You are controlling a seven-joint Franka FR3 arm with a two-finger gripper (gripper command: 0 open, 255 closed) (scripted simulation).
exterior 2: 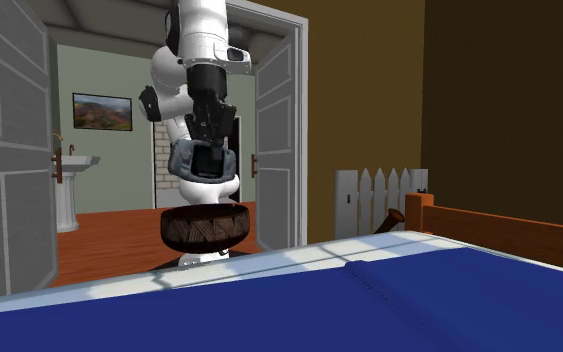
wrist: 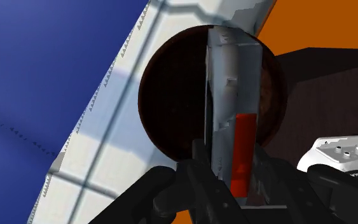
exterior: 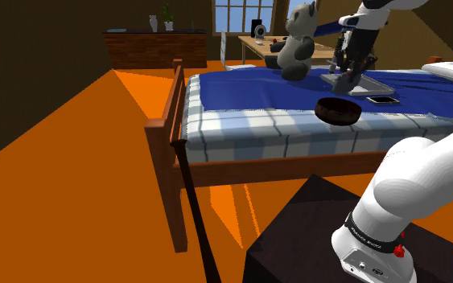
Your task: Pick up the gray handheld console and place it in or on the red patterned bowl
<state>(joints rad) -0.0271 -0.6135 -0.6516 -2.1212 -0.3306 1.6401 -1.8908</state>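
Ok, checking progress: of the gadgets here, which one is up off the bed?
The grey console, clasped in the gripper above the bowl. The phone lies flat on the bed.

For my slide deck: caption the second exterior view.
Black gripper holds the grey handheld console above the dark patterned bowl at the edge of the bed.
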